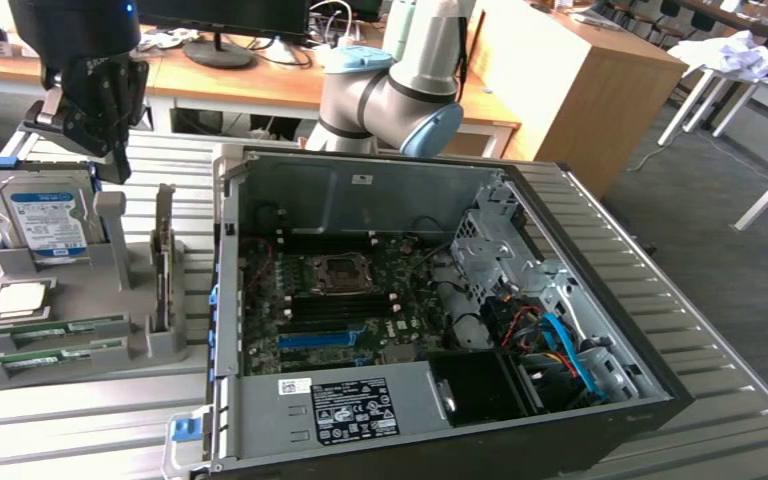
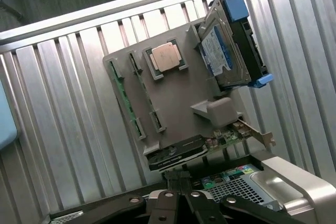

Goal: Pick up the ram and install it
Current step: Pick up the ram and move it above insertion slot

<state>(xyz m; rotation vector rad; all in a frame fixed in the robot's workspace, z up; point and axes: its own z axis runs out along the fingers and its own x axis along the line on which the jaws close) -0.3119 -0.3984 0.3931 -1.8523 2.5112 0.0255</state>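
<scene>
Gripper [image 1: 115,165] [image 2: 181,179] closed, fingers together, nothing held. It hangs over the grey holder [image 1: 177,345] [image 2: 184,93] on the counter [image 1: 77,420] [image 2: 68,129], nearest the hard drive [image 1: 44,215] [image 2: 226,51]. Ram [image 1: 57,329] [image 2: 123,95] sits in the holder's slots, well below the gripper, past the processor chip [image 1: 17,300] [image 2: 165,57]. Untouched.

Wooden desks [image 1: 558,80] behind, monitor [image 1: 224,15] on one; grey carpet floor [image 1: 704,220]; ribbed metal table [image 1: 711,335].
</scene>
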